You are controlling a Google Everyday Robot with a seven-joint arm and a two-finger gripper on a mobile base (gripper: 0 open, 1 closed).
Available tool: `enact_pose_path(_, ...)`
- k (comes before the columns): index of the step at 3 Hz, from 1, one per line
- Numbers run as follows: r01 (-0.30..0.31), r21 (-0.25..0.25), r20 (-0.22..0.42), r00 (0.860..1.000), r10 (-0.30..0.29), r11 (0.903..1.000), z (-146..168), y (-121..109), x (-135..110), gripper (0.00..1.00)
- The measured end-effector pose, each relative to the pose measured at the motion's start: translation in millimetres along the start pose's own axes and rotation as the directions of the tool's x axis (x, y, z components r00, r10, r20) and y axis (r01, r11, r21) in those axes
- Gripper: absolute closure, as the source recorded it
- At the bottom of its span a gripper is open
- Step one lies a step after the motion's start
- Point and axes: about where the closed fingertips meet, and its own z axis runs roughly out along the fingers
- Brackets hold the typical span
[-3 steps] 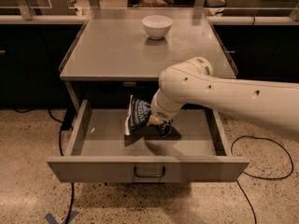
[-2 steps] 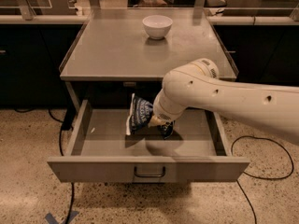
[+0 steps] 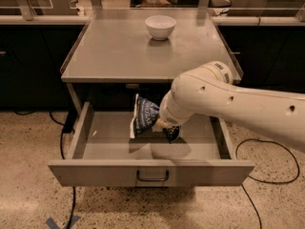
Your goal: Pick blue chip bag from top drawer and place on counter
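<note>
Blue chip bag (image 3: 145, 116) hangs from the gripper inside the open top drawer (image 3: 147, 171), toward the middle of its back half, lifted just off the drawer floor. Its long axis runs from left to lower right. The upper corner points at the underside of the counter (image 3: 119, 51), and the white edge on the left side leans slightly so that the top is a touch further right than the bottom. The printed dark face is turned toward the camera. A shadow lies on the drawer floor just below and in front of the bag. The gripper (image 3: 164, 128) is down in the drawer and clamped on the bag's middle, though the bulky white arm (image 3: 228, 104), which reaches in from the right, covers much of it. The drawer is pulled well out, with its flat front panel and dark bar handle nearest the camera. On the counter above, a white bowl (image 3: 160, 26) stands near the back edge, well apart from the bag. Dark cables (image 3: 267, 166) trail across the speckled floor on the right.
</note>
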Motion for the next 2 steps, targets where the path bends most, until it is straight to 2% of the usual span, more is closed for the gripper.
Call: enact_pose_path(2,-0.007,0.055,0.023,1.000,0.006,0.9985,-25.3,-3.2,1.6,1.00)
